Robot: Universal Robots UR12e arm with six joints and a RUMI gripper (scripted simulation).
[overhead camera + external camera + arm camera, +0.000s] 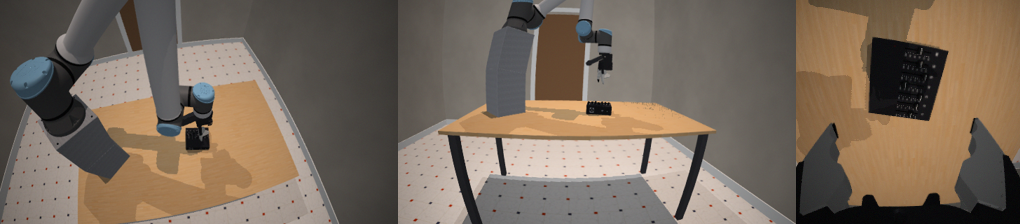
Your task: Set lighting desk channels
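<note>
The lighting desk (197, 138) is a small black box lying on the wooden table top. In the wrist view the lighting desk (905, 80) shows a column of several fader rows with small knobs; the levels are too small to read. It also shows in the exterior view (599, 108) near the table's middle. My gripper (601, 78) hangs well above the desk, fingers pointing down. In the wrist view my gripper (903, 121) is open and empty, its two grey fingers at the lower left and lower right, with the desk ahead of them.
The arm's grey base block (506, 71) stands on the table's left part. A brown door (559, 56) is behind the table. The table edge (573, 134) runs along the front, with tiled floor below.
</note>
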